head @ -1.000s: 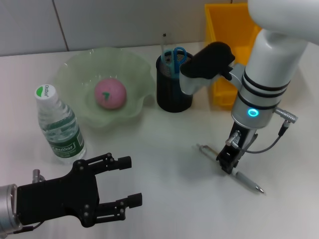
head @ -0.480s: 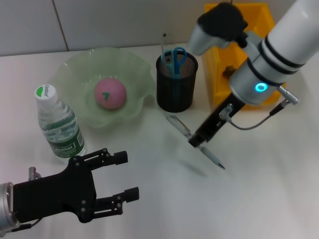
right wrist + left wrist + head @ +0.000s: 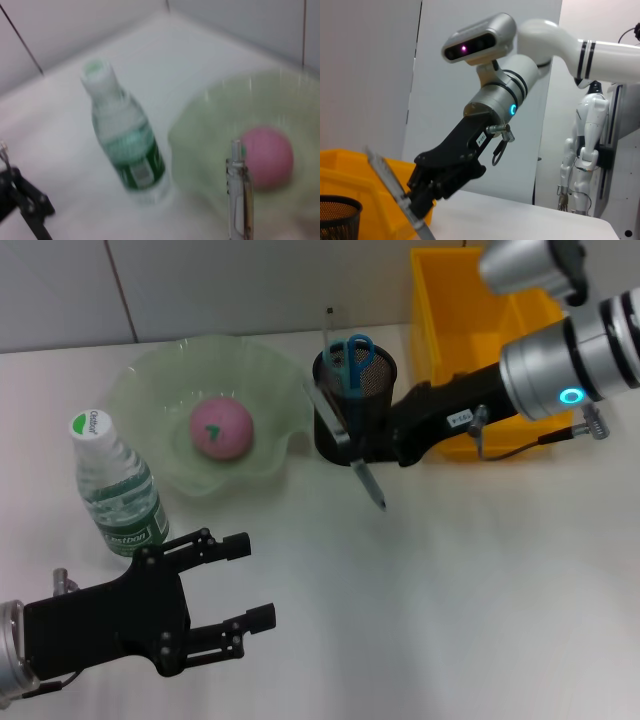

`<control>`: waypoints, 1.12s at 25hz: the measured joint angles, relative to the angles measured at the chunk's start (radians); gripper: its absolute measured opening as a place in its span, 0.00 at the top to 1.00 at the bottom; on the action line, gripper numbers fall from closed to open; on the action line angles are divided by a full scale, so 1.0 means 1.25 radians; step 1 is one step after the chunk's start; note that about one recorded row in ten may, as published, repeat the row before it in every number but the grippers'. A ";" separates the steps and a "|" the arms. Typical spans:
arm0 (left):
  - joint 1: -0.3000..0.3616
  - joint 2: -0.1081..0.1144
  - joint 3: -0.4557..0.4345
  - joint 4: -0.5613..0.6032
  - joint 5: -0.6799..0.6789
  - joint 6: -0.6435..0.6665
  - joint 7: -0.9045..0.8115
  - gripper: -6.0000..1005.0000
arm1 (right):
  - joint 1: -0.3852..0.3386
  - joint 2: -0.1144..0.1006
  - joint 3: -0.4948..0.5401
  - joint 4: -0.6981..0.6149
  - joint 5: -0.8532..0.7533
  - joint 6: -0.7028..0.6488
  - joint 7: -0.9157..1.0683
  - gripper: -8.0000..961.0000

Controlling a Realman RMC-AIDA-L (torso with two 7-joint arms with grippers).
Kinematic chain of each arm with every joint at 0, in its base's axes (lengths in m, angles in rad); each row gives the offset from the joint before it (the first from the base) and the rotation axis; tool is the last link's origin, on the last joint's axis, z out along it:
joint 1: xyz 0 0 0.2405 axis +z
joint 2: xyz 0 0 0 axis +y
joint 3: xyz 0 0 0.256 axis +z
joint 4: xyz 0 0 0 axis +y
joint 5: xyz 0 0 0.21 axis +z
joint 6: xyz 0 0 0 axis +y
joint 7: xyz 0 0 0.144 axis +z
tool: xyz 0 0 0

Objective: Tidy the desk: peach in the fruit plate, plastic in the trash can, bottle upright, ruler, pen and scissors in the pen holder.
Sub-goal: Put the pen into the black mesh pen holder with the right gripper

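While the left gripper (image 3: 235,625) hangs low near the front edge with its fingers spread and holding nothing, the work sits further right. The bottle (image 3: 118,488) stands upright beside the plate (image 3: 150,380), and the peach (image 3: 221,427) lies in it. Next comes the holder (image 3: 350,425), with scissors (image 3: 351,353) already in it. The right gripper (image 3: 375,450) pinches the pen (image 3: 345,445) just in front of the holder, the arm reaching in from the right before the yellow bin (image 3: 440,300).

The pen's long axis slants, its upper end at the holder's left rim and its tip (image 3: 380,504) pointing down toward the table. My judgement: it must be lifted and turned nearer vertical, since the mouth lies up and behind it. The right arm is plainly nearer.

The left wrist view shows the pinch side-on; the right wrist view shows only the pen's end (image 3: 237,165) over plate and bottle.
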 joint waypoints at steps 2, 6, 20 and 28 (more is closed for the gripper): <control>-0.002 0.000 -0.002 -0.001 -0.001 0.000 0.004 0.21 | -0.020 0.000 0.019 0.017 0.063 0.013 -0.077 0.88; -0.004 0.000 -0.003 -0.002 -0.006 -0.001 0.006 0.21 | -0.059 0.000 0.047 0.068 0.206 0.024 -0.230 0.87; 0.001 -0.002 -0.004 -0.002 -0.010 -0.016 0.015 0.21 | -0.102 0.000 0.175 0.239 0.491 0.108 -0.454 0.86; 0.004 -0.002 -0.004 -0.003 -0.010 -0.019 0.027 0.21 | -0.062 0.000 0.169 0.305 0.511 0.213 -0.504 0.85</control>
